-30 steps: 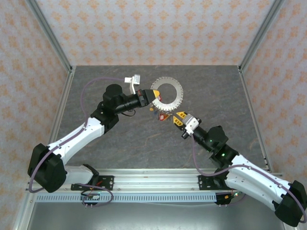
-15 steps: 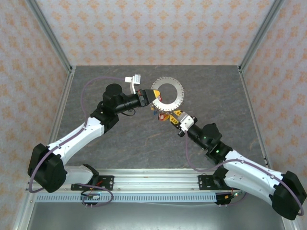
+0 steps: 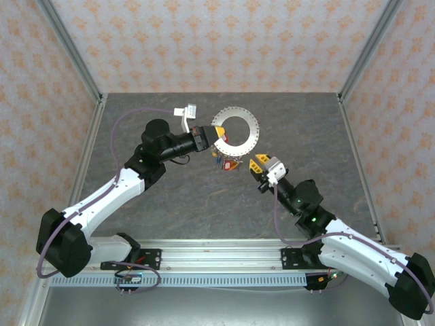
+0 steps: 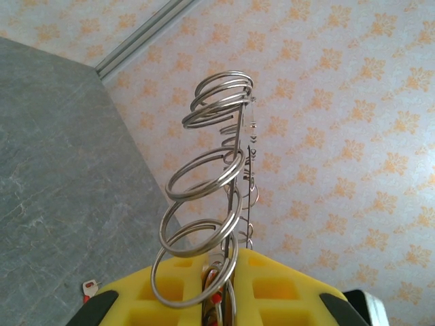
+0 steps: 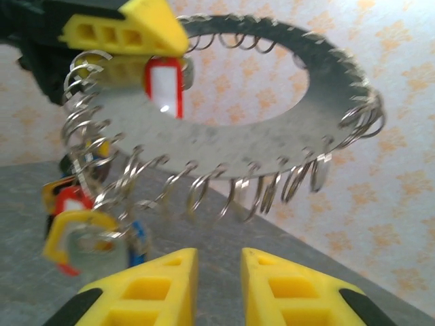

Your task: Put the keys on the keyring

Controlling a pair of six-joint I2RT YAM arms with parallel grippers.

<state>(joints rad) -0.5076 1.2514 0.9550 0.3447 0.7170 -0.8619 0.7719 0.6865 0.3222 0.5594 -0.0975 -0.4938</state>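
Observation:
The keyring, a flat grey toothed disc with many split rings along its rim, is held above the table by my left gripper, which is shut on its left edge. In the left wrist view the keyring stands edge-on between the yellow fingers. Keys with red, blue and yellow tags hang from its near rim. My right gripper is just right of them, open and holding nothing. From the right wrist, the keyring hangs above my gripper, with the keys to the left.
The grey table is walled by patterned panels and metal frame posts. A red-tagged key shows low in the left wrist view against the table. A white camera sticks up by the left wrist.
My right gripper pushed in toward the hanging keys, then drew back to the right. The left arm and keyring shifted slightly left.

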